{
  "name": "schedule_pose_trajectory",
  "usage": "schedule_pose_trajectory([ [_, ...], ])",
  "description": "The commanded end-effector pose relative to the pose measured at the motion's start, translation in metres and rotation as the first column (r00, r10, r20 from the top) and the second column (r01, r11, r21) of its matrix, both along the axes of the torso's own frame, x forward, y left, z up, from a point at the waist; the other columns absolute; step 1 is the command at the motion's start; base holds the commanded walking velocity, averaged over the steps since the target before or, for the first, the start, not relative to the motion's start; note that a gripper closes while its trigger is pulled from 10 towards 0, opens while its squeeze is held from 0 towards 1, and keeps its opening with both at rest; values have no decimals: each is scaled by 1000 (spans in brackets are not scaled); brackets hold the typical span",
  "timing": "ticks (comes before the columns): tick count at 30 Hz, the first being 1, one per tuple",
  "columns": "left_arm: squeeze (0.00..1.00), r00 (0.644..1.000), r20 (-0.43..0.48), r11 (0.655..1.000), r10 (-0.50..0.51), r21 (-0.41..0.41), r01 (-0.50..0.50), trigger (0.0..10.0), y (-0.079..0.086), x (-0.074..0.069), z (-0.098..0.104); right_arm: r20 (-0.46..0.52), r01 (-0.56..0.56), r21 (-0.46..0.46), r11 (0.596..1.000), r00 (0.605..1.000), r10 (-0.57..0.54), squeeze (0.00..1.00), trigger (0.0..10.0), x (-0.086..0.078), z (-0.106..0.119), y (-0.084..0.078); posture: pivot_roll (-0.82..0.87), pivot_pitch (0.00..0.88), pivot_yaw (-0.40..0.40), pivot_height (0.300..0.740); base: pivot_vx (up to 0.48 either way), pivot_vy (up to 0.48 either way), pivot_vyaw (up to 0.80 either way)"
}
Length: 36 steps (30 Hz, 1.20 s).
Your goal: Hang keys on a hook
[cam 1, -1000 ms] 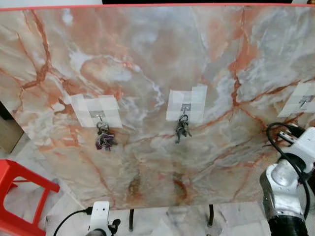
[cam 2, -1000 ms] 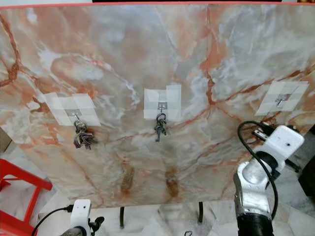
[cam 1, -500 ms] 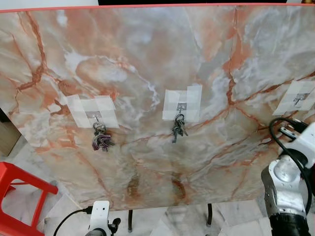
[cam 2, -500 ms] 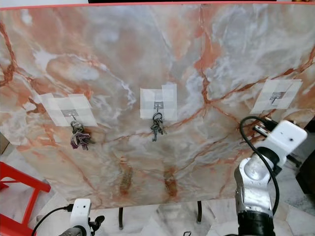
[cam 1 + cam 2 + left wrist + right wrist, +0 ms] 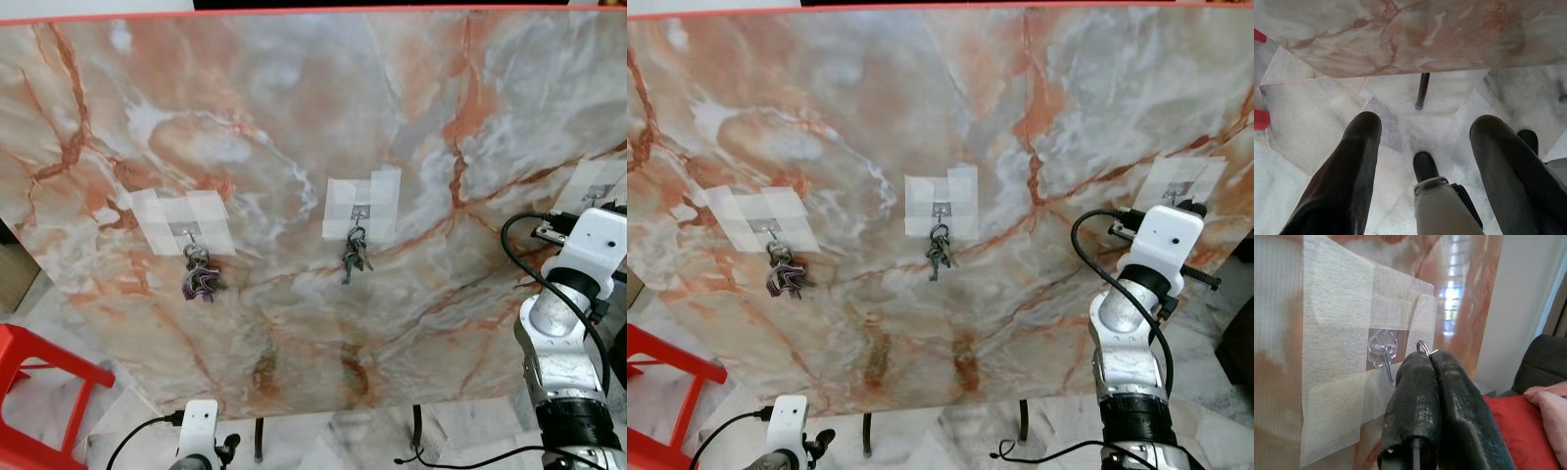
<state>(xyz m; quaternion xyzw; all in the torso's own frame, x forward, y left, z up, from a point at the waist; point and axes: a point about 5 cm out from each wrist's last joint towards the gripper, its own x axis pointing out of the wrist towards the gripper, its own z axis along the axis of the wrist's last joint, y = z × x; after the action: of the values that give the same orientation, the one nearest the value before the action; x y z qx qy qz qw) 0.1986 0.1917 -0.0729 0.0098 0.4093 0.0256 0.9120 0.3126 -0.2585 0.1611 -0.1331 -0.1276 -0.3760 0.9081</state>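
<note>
Marble board [image 5: 294, 117] upright; right gripper [image 5: 1425, 363] clamped on key ring [image 5: 1422, 347], just beside taped hook [image 5: 1382, 352]. Left gripper [image 5: 1422, 132] fingers apart, low over floor [image 5: 1312, 127].

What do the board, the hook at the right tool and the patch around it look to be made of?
Board: glossy marble-look panel with orange veins, possibly printed; window glare shows on it in the right wrist view. Hook: shiny metal wire on a clear flower-shaped base. Patch: matte, woven-textured white tape strips. The right tool holds a metal ring beside the hook.
</note>
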Motion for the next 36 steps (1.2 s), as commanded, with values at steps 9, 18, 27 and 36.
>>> schedule_pose_trajectory([
  [9,0,1000,-9,1000,0,-6,0,10000,0,-3,-2,-80,-31,-50,998,996,26,0,10000,1,-6,5,-144,31,3,740,0,0,0],
  [18,0,1000,-9,1000,-1,-10,1,10000,0,-3,-2,-110,-13,-93,996,994,3,0,10000,-2,-7,6,-145,29,1,740,0,0,0],
  [27,0,1000,-9,1000,0,-12,-1,10000,-1,-3,-2,-179,-13,-109,994,984,-7,0,10000,2,-11,6,-141,30,0,740,0,0,0],
  [36,0,1000,-10,1000,-1,-15,1,10000,-1,-3,-2,-235,9,-117,993,971,-37,0,10000,0,-18,3,-143,31,0,740,0,0,0],
])
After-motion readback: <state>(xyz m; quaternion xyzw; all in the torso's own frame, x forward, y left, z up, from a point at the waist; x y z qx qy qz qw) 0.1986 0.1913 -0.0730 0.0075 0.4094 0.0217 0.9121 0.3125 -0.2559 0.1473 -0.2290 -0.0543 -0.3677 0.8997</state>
